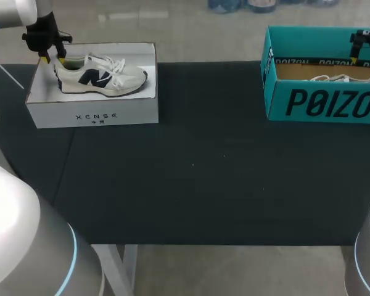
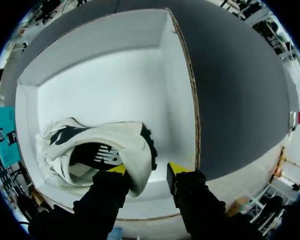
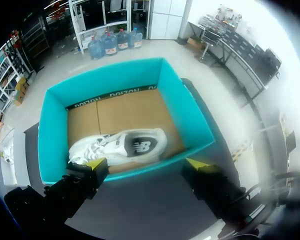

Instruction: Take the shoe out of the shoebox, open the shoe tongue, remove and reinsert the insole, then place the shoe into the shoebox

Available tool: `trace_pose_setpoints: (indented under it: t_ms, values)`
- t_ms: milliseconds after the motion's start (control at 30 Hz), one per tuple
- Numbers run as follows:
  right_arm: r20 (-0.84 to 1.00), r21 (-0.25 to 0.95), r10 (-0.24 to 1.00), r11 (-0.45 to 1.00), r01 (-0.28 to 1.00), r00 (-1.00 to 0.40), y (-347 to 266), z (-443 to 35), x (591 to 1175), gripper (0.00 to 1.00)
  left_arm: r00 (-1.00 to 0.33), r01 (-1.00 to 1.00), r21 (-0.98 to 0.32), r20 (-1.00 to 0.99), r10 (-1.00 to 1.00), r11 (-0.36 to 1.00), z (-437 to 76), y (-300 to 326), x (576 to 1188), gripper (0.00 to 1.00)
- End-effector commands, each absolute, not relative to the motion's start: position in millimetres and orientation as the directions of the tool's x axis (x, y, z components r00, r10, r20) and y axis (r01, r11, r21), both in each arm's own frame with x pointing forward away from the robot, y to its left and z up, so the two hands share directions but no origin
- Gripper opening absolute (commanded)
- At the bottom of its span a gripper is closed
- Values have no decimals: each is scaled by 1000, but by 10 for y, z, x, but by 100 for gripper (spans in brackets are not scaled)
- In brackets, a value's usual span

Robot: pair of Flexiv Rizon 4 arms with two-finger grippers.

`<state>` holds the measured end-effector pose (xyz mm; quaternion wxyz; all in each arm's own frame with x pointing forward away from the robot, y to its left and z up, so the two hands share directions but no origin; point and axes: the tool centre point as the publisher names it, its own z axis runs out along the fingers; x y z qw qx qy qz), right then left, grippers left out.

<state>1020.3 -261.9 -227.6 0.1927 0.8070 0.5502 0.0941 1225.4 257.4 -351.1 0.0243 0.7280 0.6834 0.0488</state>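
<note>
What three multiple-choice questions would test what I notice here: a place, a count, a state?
1. Where is the white sneaker with a dark logo by the left gripper? A) in the white cardboard shoebox B) beside that box C) lifted above it
2. How many shoeboxes are there? A) one B) two C) three
3. The right gripper over the teal cardboard shoebox is: A) open B) shut on a shoe C) shut on the box wall
Answers: 1 A, it lies on the box floor; 2 B, one white, one teal; 3 A, its fingers stand wide apart, gripping nothing.
</note>
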Motion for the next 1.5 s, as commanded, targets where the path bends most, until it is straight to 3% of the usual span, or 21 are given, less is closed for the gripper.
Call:
trace_pose_setpoints:
  t_ms: [33, 133, 233, 433, 1500]
  values:
    - [-60, 416, 924, -320, 851, 377, -2621, -2279, 10194, 100, 66, 992, 102, 38, 997, -69, -3505, 2591, 12253, 38]
    - [-60, 416, 924, -320, 851, 377, -2621, -2279, 10194, 100, 70, 992, 104, 38, 997, -74, -3499, 2596, 12241, 28]
    - [-60, 416, 924, -320, 851, 377, -2621, -2279, 10194, 100, 76, 991, 105, 39, 996, -79, -3496, 2597, 12236, 9]
    - [-60, 416, 924, -320, 851, 377, -2621, -2279, 10194, 100, 84, 991, 104, 38, 996, -88, -3485, 2580, 12216, 0]
    - [-60, 416, 924, -320, 851, 377, -2621, -2279, 10194, 100, 75, 975, 210, 18, 997, -77, -2680, 2346, 11748, 0]
